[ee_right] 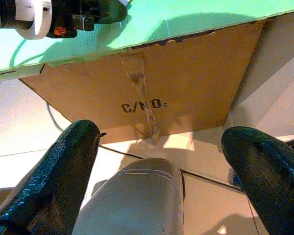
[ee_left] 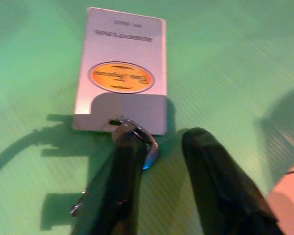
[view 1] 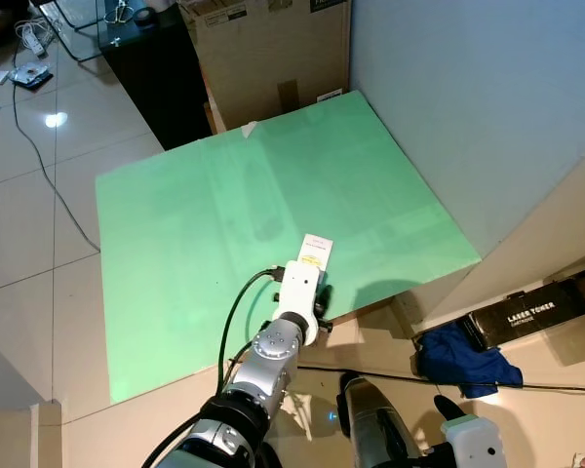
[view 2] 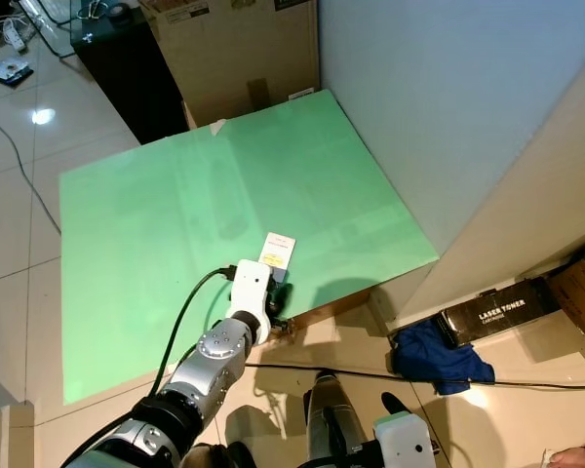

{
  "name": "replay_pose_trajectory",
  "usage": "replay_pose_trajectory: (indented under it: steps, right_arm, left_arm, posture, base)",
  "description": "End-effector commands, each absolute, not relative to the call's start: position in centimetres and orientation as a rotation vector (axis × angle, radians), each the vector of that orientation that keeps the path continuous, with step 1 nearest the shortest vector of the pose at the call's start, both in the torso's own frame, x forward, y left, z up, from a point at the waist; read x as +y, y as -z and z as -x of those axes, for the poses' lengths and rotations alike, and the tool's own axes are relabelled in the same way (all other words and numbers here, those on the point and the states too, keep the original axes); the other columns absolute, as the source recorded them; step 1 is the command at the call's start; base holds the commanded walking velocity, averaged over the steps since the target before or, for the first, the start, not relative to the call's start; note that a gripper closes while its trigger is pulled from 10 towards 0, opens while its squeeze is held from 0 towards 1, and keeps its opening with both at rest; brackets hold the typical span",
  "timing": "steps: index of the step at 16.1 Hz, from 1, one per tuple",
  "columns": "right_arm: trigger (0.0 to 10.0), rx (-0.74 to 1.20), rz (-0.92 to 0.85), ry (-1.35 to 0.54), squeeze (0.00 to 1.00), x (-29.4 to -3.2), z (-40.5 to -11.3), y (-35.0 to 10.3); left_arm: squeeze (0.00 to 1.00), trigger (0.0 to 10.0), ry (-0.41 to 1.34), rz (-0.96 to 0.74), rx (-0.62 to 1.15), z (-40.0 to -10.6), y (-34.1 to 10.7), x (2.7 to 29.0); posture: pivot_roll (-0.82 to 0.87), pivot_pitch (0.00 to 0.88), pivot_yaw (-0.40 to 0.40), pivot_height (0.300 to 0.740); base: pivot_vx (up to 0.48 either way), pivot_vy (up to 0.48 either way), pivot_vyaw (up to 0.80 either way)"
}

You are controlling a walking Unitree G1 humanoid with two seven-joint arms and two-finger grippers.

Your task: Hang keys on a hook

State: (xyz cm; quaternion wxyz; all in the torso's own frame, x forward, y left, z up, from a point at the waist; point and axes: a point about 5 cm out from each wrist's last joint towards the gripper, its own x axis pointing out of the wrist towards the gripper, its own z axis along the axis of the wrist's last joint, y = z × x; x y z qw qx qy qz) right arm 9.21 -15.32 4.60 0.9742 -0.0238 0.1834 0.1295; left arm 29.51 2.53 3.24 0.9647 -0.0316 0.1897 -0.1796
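- Left gripper sits low over the green board near its front edge, fingers spread, one tip touching the key ring.
- Left wrist view alone shows the ring threaded through the white tag; the head views show just the tag beyond the wrist.
- Right gripper hangs below the board's edge, fingers wide apart, facing a cardboard box.

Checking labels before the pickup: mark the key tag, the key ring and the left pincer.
key tag point(ee_left: 121, 73), left wrist view, on its orange oval label.
key ring point(ee_left: 149, 142), left wrist view, on the metal loop at the tag's hole.
left pincer point(ee_left: 159, 147), left wrist view, midway between its fingertips.
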Motion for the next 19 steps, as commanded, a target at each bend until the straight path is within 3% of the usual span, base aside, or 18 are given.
replay_pose_trajectory:
  steps: [1, 7, 13, 17, 19]
  right_arm:
    - [10.0, 0.391, 0.048, -0.267, 1.00, -14.9, -8.6, -4.2]
    - [10.0, 0.395, 0.051, -0.268, 1.00, -14.9, -8.6, -4.2]
    - [10.0, 0.368, 0.050, -0.261, 1.00, -15.0, -9.7, -4.1]
    - [10.0, 0.302, 0.069, -0.255, 1.00, -15.8, -12.7, -4.2]
    - [10.0, 0.223, 0.073, -0.234, 1.00, -17.0, -15.3, -5.9]
  left_arm:
    - [0.00, 0.0, 0.413, 0.134, 0.398, -30.1, -5.6, -1.9]
    - [0.00, 0.0, 0.343, 0.198, 0.465, -30.2, -5.2, -1.5]
    - [0.00, 0.0, 0.344, 0.219, 0.413, -31.2, -6.5, -1.4]
    - [0.00, 0.0, 0.354, 0.269, 0.306, -33.5, -9.8, -0.8]
    - [0.00, 0.0, 0.342, 0.317, 0.214, -35.3, -12.5, 0.8]
  posture:
    - [-0.41, 0.286, 0.139, 0.717]
    - [-0.41, 0.286, 0.138, 0.717]
    - [-0.40, 0.254, 0.143, 0.717]
    - [-0.37, 0.157, 0.154, 0.717]
    - [-0.33, 0.073, 0.171, 0.717]
  base:
    - [0.000, 0.000, 0.00]
    - [0.000, 0.000, 0.00]
    - [0.000, 0.000, 0.00]
    - [0.000, 0.000, 0.00]
    - [0.000, 0.000, 0.00]
